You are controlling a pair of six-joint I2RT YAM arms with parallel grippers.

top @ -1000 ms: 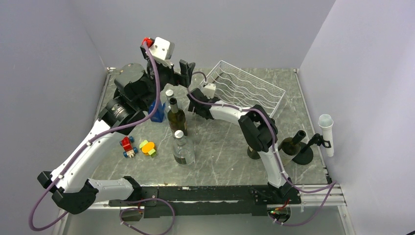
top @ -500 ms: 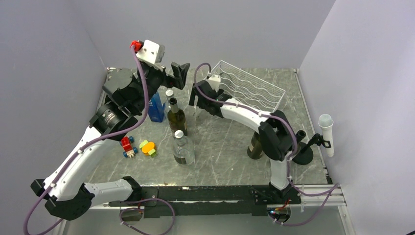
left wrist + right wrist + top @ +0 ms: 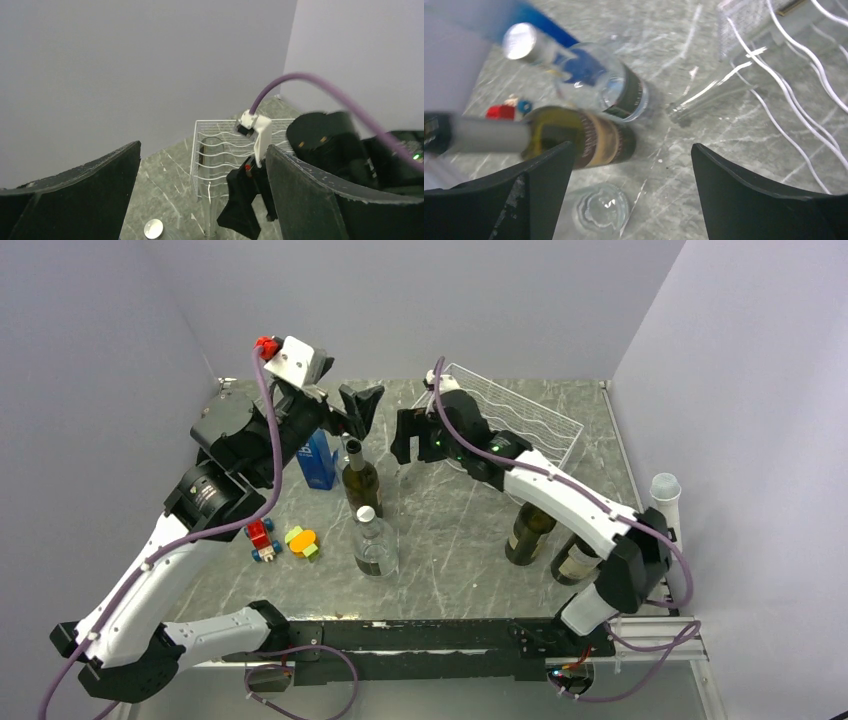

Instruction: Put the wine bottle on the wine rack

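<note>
Grey marble table [image 3: 450,540] with the white wine rack [image 3: 530,420] at one o'clock. Dark wine bottle [image 3: 361,480] stands upright near centre; left gripper [image 3: 358,406] and right gripper [image 3: 408,445] hover beside it, jaws apart, empty.

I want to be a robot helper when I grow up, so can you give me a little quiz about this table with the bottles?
1. True or false: a bottle already lies in the wine rack.
2. What colour is the carton beside the dark wine bottle? A red, B blue, C green.
3. Is the left gripper open or shut?

Key: 1 true; 2 B; 3 open.
</note>
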